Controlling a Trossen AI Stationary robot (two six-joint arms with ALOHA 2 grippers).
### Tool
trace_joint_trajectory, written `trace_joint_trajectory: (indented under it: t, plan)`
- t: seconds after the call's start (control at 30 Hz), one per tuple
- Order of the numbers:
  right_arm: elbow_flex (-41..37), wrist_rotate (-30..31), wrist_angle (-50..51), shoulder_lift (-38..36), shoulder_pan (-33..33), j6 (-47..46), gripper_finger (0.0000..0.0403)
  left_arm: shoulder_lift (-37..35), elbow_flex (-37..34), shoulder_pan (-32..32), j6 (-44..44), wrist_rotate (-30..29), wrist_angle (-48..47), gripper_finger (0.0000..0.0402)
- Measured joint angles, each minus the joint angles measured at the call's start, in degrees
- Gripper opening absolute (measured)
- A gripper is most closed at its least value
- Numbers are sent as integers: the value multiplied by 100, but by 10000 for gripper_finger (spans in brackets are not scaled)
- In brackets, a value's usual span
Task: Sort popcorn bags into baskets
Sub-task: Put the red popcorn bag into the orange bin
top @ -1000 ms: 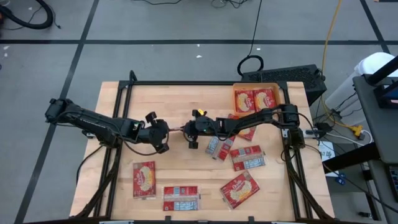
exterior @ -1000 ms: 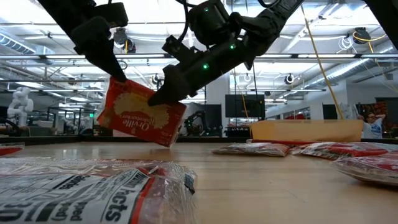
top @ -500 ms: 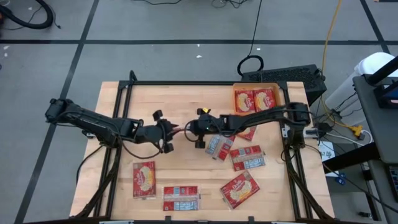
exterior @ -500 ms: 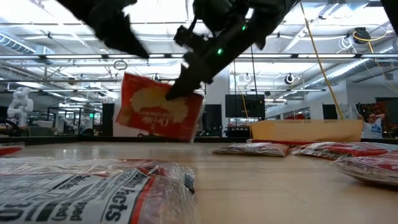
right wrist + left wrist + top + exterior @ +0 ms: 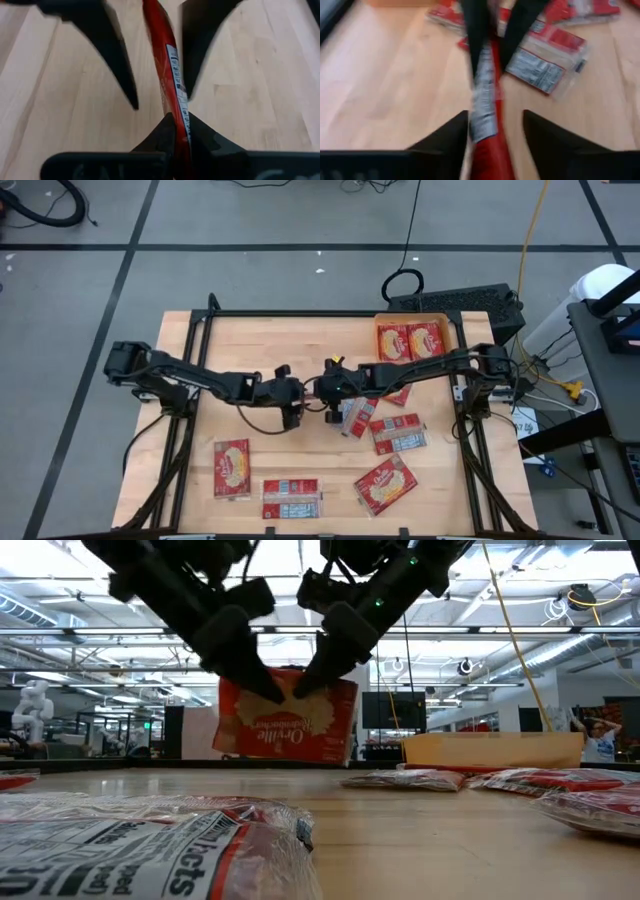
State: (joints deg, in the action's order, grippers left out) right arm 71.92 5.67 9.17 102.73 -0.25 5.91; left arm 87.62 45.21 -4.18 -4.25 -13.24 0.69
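Note:
A red popcorn bag (image 5: 288, 728) hangs upright above the table's middle, its cream picture facing the low view. My right gripper (image 5: 179, 120) is shut on the bag's (image 5: 167, 55) upper edge. My left gripper (image 5: 496, 116) faces it from the other side, open, one finger on each side of the same bag (image 5: 487, 145) with a gap showing. From above, the left gripper (image 5: 298, 395) and right gripper (image 5: 323, 390) almost meet. The orange basket (image 5: 412, 319) at the back right holds two bags.
Several popcorn bags lie flat on the table: at the front left (image 5: 232, 468), the front middle (image 5: 292, 498), the front right (image 5: 385, 484), and more just right of the grippers (image 5: 399, 433). A person stands in the room at the far right (image 5: 603, 740).
My left gripper has opened and let go of the bag. Both arms have moved right with it, and the bag has swung from tilted to upright in the right gripper.

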Motion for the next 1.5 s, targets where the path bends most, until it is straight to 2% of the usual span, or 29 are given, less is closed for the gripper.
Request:
trace_joint_trajectory:
  t: [0.1, 0.2, 0.47, 0.6, 0.67, 0.8, 1.03, 1.13, 1.23, 1.33, 1.5]
  plan:
    - [0, 33, 45, 5, 3, -68, 17, 29, 0, 23, 29, 12, 26, 101]
    - [0, 347, 180, -71, 51, -128, 32, -99, 0, 87, -98, -22, -51, 24]
    - [-155, 1690, 886, -897, 244, -729, 128, -1012, -4, 227, -225, -324, -1369, 22]
    - [-745, 1856, 582, -1466, 326, -1348, 165, -1367, -35, 226, -405, -370, -1372, 17]
    - [-1255, 1848, 23, -1723, 380, -1645, 175, -1535, -165, 174, -448, -437, -912, 18]
    - [-2355, 1836, -1528, -2139, 497, -1929, 183, -1730, -625, 128, -392, -705, 689, 30]
    - [-3826, 1809, -4392, -2510, 529, -2138, 179, -1585, -1637, 240, -366, -727, 4628, 17]
    - [-4067, 1619, -5351, -2463, 520, -1965, 182, -1324, -1905, 236, -378, -625, 5970, 18]
    - [-4057, 1338, -6158, -2316, 487, -1771, 190, -951, -1917, 218, -441, -624, 6851, 29]
    - [-4005, 1004, -6946, -2157, 449, -1605, 202, -500, -1812, 198, -462, -431, 7609, 28]
    - [-3952, 664, -7602, -1845, 393, -1418, 222, 249, -1476, 194, -420, -5, 8916, 17]
